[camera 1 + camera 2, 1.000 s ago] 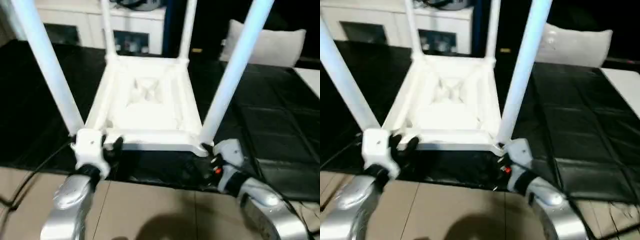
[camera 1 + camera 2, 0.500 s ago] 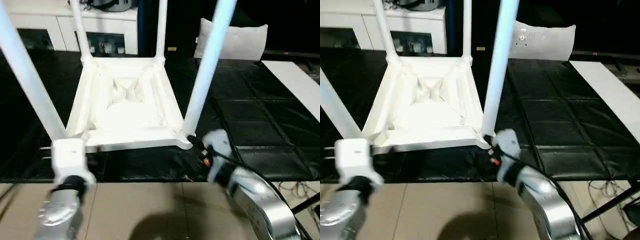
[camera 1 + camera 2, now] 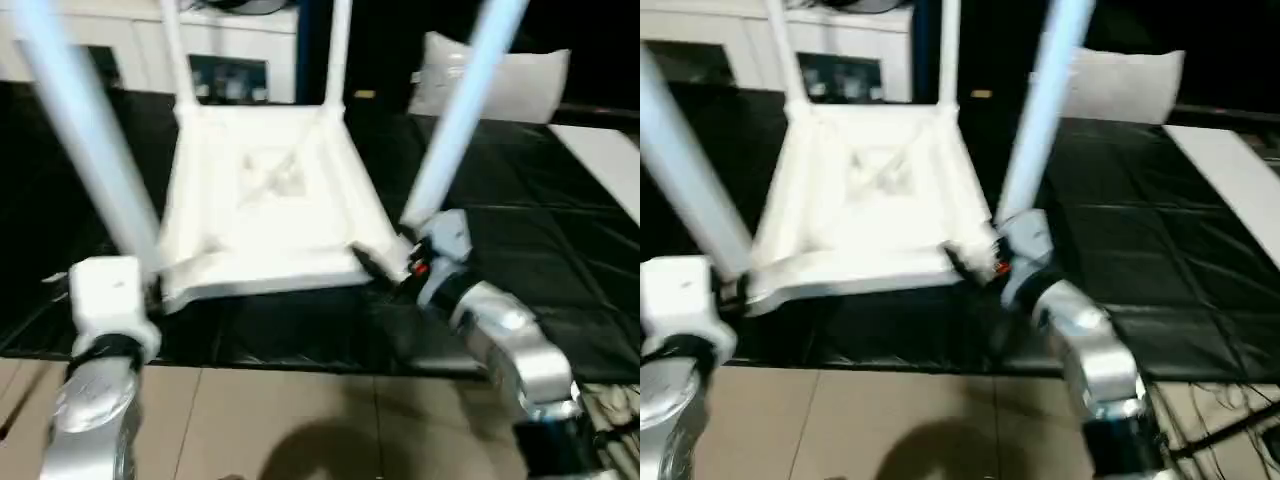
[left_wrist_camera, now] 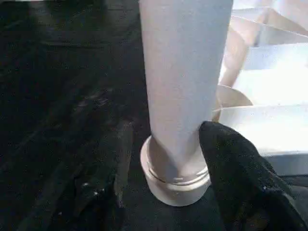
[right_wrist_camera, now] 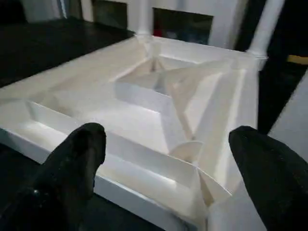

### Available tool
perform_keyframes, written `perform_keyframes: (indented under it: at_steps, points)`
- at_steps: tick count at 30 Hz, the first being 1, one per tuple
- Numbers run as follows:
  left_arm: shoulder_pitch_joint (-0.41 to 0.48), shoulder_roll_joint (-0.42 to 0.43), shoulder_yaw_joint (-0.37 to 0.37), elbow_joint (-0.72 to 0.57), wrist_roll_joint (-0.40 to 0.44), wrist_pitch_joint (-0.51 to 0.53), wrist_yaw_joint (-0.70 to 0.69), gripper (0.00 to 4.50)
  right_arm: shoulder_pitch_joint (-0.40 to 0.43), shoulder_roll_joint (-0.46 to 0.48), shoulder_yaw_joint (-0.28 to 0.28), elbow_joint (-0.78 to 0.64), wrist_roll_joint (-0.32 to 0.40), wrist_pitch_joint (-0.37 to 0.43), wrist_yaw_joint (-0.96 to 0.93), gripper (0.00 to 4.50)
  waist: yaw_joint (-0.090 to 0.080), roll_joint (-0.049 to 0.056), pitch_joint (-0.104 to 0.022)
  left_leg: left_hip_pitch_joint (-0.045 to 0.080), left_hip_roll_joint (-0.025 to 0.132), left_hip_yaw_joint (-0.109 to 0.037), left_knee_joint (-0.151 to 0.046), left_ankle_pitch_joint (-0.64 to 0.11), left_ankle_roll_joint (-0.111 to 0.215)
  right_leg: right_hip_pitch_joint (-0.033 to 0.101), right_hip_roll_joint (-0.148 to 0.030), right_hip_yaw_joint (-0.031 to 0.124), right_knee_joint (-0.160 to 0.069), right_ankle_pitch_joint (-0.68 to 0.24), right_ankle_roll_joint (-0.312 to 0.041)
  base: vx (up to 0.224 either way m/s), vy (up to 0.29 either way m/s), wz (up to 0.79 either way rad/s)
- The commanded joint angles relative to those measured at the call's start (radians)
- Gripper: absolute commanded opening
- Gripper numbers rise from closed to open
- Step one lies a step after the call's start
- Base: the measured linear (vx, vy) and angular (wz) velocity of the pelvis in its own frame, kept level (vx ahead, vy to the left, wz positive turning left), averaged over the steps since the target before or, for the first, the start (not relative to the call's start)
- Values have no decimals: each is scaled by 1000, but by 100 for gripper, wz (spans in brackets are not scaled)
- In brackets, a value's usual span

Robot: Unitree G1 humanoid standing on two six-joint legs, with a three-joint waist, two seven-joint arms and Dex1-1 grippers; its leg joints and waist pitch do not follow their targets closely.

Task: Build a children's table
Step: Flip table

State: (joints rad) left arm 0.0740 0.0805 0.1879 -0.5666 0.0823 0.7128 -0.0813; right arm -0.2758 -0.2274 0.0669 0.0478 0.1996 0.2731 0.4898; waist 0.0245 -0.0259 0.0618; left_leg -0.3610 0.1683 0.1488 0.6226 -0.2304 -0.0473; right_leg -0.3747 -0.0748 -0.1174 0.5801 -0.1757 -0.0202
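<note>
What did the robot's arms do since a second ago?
The right end effector moved up from below the near edge of the tabletop, and now its open fingers reach over that edge by the near right leg. The left end effector moved left to the base of the near left leg. All four legs stayed standing in their sockets.

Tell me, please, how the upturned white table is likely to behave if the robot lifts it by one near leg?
The children's table is thin, ribbed plastic, so probably light and fairly stiff. Four long legs point up, so it may swing or tip when raised. The near left leg is smooth and tapered; the left claw might slip along it.
</note>
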Motion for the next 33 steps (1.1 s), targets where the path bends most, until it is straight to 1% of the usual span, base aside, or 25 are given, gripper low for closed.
perform_keyframes:
  at_steps: [1,2,3,4,5,6,7,8,9,10,11,12,13,14,15,16,18,19,21,25,27,28,29,31,33]
  points:
    - [-10,5,-15,28,-24,-5,-28,273,35,3,3,-17,-11,3,6,450,2,14,-66,-4,70,-21,-84,-27,49,45,-85,74,-36,-16,-207,0,0,0]
    - [-10,5,-15,28,-24,-5,-28,273,35,3,3,-17,-11,3,6,450,3,12,-66,-5,71,-20,-84,-18,58,45,-85,74,-36,-15,-210,0,0,0]
    - [-12,6,-20,34,-32,-9,-38,273,41,6,12,-25,-13,3,9,450,7,11,-68,-5,70,-16,-80,-7,68,45,-87,75,-35,-15,-216,0,0,0]
    - [-18,18,-29,50,-36,-16,-49,273,54,15,25,-36,-10,7,11,450,8,9,-67,-6,70,-15,-80,-4,73,44,-88,76,-35,-17,-218,0,0,0]
    - [-30,31,-35,78,-45,-34,-66,273,69,25,39,-46,-7,8,11,450,8,10,-60,-6,70,-13,-86,-54,76,40,-85,75,-44,-93,-209,0,0,0]
    - [-50,46,-40,116,-56,-62,-89,273,84,32,50,-51,5,6,14,450,9,5,-58,-5,71,-12,-88,-81,71,39,-86,75,-51,-135,-200,0,0,0]
    - [-63,53,-40,140,-66,-82,-106,273,92,35,57,-54,13,5,19,450,13,9,-55,6,70,-10,-89,-144,54,29,-84,77,-59,-221,-181,0,0,0]
    - [-65,54,-39,142,-66,-83,-106,273,92,35,57,-54,13,5,19,450,13,9,-53,7,69,-10,-90,-164,48,27,-84,78,-64,-253,-173,0,0,0]
    - [-84,63,-27,174,-69,-87,-109,273,98,35,66,-56,11,2,24,450,11,9,-49,7,71,-12,-96,-207,30,27,-83,77,-68,-307,-158,0,0,0]
    - [-84,63,-27,174,-69,-87,-109,273,98,35,66,-56,11,2,24,450,12,10,-46,12,72,-14,-99,-255,9,22,-81,76,-73,-362,-138,0,0,0]
    - [-110,74,-7,215,-68,-90,-102,273,107,33,79,-68,21,4,51,450,10,15,-44,16,71,-17,-101,-298,-8,19,-81,77,-77,-401,-123,0,0,0]
    - [-126,81,4,239,-69,-93,-98,273,112,32,87,-74,27,5,67,450,9,15,-43,14,69,-17,-102,-313,-12,19,-79,76,-80,-419,-112,0,0,0]
    - [-155,92,23,283,-74,-105,-93,273,114,32,97,-80,35,5,90,450,7,21,-43,21,63,-19,-100,-354,-18,14,-79,75,-88,-460,-87,0,0,0]
    - [-155,92,23,283,-74,-105,-93,273,114,32,97,-80,35,5,90,450,6,18,-44,17,64,-22,-102,-352,-18,19,-81,74,-89,-462,-82,0,0,0]
    - [-172,95,33,310,-85,-118,-91,273,113,32,101,-81,35,4,100,450,3,15,-44,7,66,-25,-104,-345,-17,25,-84,73,-88,-463,-79,0,0,0]
    - [-181,95,39,325,-94,-128,-93,273,113,31,103,-81,35,3,105,450,3,17,-46,9,66,-26,-102,-341,-17,23,-85,73,-88,-462,-79,0,0,0]
    - [-199,94,52,354,-121,-149,-107,273,109,30,104,-79,43,6,115,450,0,14,-46,9,67,-24,-101,-333,-13,20,-84,75,-87,-455,-88,0,0,0]
    - [-207,99,53,369,-126,-159,-117,273,105,30,104,-76,46,8,116,450,1,15,-47,13,66,-22,-99,-332,-10,17,-85,75,-89,-461,-91,0,0,0]
    - [-211,106,53,381,-124,-169,-120,273,102,30,103,-72,47,9,115,450,1,15,-49,12,67,-21,-100,-316,-7,17,-83,76,-85,-439,-99,0,0,0]
    - [-214,118,78,398,-164,-195,-145,273,103,26,104,-88,63,14,143,450,2,18,-54,4,72,-21,-101,-265,-1,25,-84,79,-71,-341,-133,0,0,0]
    - [-209,130,84,402,-166,-198,-150,273,113,19,110,-99,71,13,164,450,3,19,-57,5,73,-18,-100,-237,4,25,-82,81,-64,-286,-151,0,0,0]
    - [-208,137,89,409,-169,-202,-152,273,117,14,110,-101,71,11,169,450,4,19,-58,3,73,-17,-99,-200,13,28,-82,81,-58,-236,-168,0,0,0]
    - [-208,137,89,409,-169,-202,-152,273,117,14,110,-101,71,11,169,450,4,19,-58,3,73,-17,-99,-200,13,28,-82,81,-58,-236,-168,0,0,0]
    - [-203,165,99,426,-182,-211,-180,273,130,3,105,-119,96,23,192,450,5,18,-61,1,73,-15,-96,-158,26,32,-82,82,-50,-178,-185,0,0,0]
    - [-202,172,100,430,-191,-214,-193,273,133,-1,104,-123,106,27,205,450,5,19,-61,3,74,-14,-96,-152,29,33,-81,82,-48,-166,-193,0,0,0]
